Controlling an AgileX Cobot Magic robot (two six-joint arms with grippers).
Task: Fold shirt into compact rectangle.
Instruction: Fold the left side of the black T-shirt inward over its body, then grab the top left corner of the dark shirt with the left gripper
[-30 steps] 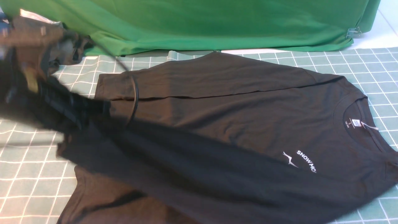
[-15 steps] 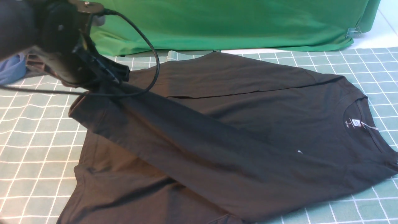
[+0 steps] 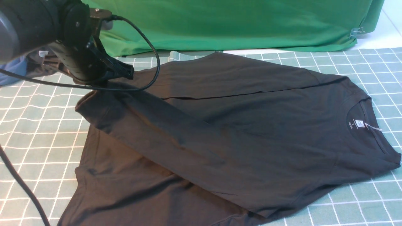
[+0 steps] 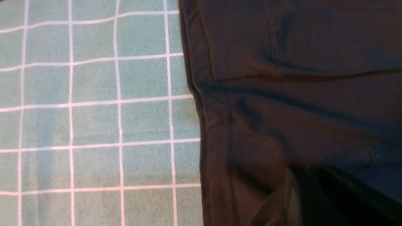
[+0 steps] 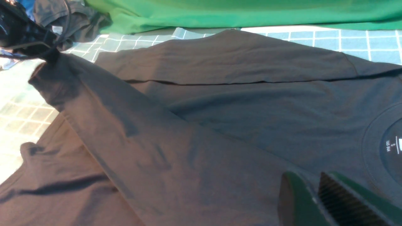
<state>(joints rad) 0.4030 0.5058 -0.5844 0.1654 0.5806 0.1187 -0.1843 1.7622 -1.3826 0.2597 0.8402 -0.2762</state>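
The black shirt (image 3: 251,94) lies spread on the checked mat, neck and white label (image 3: 359,124) to the right. One long sleeve (image 3: 176,138) is laid slantwise over the chest, and the print is hidden. My left gripper (image 3: 127,72) is at the far left, shut on the sleeve's cuff end (image 5: 58,67), which rises to its tip. In the left wrist view its dark fingers (image 4: 314,201) sit over the shirt's hem (image 4: 216,125). My right gripper (image 5: 303,175) is outside the front view. Its green fingers (image 5: 292,201) hover over the shirt with a thin slit between them; whether they grip cloth is unclear.
A big bright green cloth (image 3: 235,22) drapes along the back, with a metal clip (image 3: 356,31) at its right end. A small dark grey-brown garment (image 5: 72,18) and something blue (image 3: 12,70) lie at the far left. A black cable (image 3: 19,185) crosses the mat (image 3: 37,131).
My left gripper carried the sleeve from the near left across to the far left. The sleeve now lies flatter over the chest and covers the white print.
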